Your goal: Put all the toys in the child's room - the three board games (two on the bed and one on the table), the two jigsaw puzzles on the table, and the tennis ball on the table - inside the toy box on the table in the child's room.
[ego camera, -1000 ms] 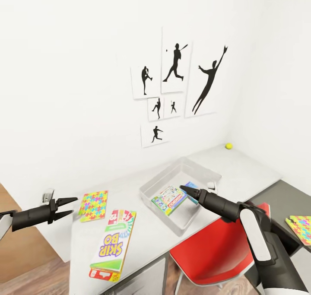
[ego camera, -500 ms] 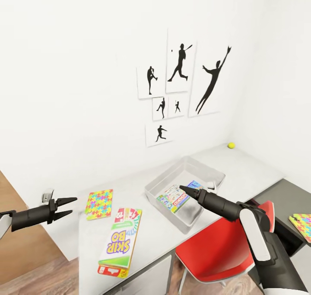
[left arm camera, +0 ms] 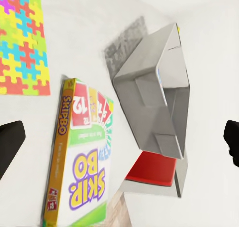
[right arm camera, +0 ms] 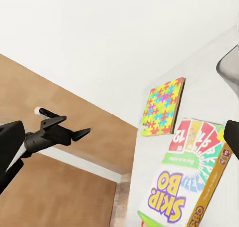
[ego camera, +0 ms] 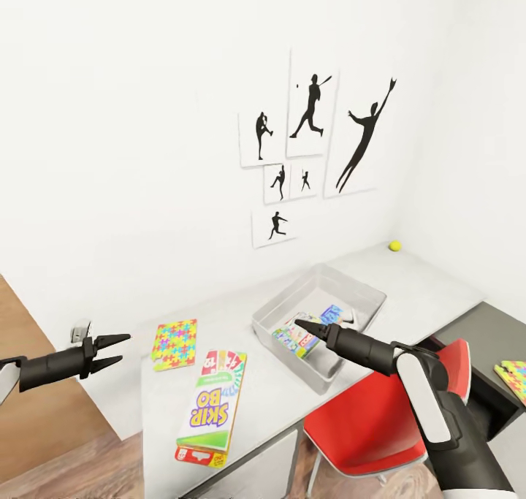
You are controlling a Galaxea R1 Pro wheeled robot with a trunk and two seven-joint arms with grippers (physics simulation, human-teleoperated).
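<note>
Two board games (ego camera: 305, 334) lie inside the toy box (ego camera: 281, 313); Skip-Bo box (ego camera: 212, 407) and jigsaw puzzle (ego camera: 174, 343) lie flat on the table (ego camera: 416, 287).

A: The jigsaw puzzle (ego camera: 174, 344)?
B: Interlocking yellow, red, blue, green, orange pieces.
A: The Skip-Bo board game (ego camera: 213, 408)?
B: Green, white, purple lettering, orange edge. Toy box (ego camera: 277, 319): pale grey.

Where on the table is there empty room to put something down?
Bare table lies between the toy box and the tennis ball. Crowded at the near end: the jigsaw puzzle and Skip-Bo game lie close together beside the box.
</note>
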